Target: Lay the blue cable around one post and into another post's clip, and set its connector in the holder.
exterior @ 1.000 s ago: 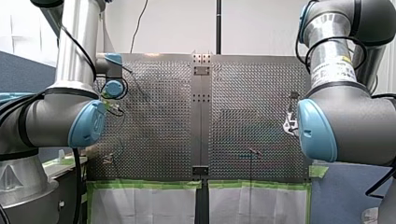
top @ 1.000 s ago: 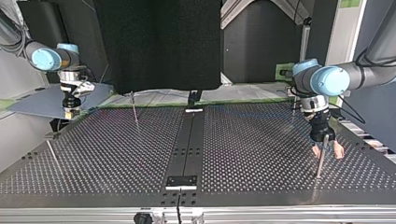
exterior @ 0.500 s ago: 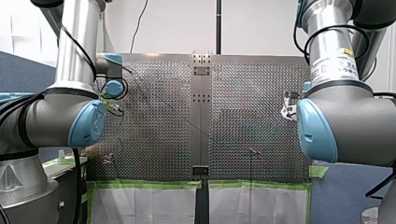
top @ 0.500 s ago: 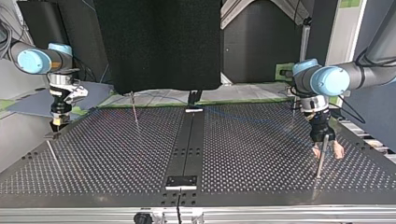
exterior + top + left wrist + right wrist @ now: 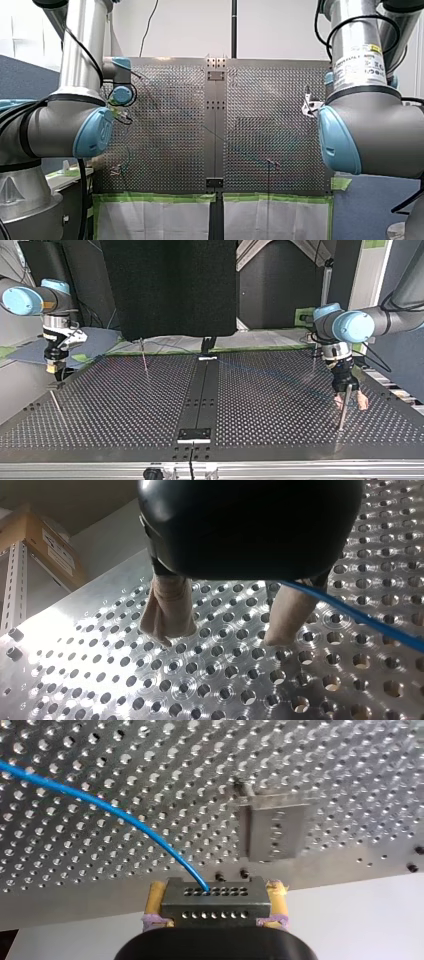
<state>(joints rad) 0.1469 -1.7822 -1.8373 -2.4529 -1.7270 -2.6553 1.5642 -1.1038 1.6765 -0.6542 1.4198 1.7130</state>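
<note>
In the right wrist view, my right gripper point(image 5: 215, 912), with yellow pads, is shut on a grey metal connector point(image 5: 215, 900). The blue cable point(image 5: 125, 817) curves away from it over the plate. A flat metal holder point(image 5: 272, 832) sits on the plate ahead, near its edge. In the top view my right gripper point(image 5: 52, 366) hangs just off the plate's left corner. My left gripper point(image 5: 227, 635) is open, beige pads apart over the holes, and the cable point(image 5: 360, 620) passes one finger. In the top view my left gripper point(image 5: 350, 401) stands at a thin post point(image 5: 343, 412).
Another thin post point(image 5: 145, 360) stands at the back of the top view's left half. A post stands near the left edge. A dark centre strip point(image 5: 202, 395) splits the perforated plate point(image 5: 125, 410). Green tape edges the plate point(image 5: 150, 197) in the front view.
My right gripper has carried the connector toward the top view's left and front, out past the plate's corner. My left arm has not moved.
</note>
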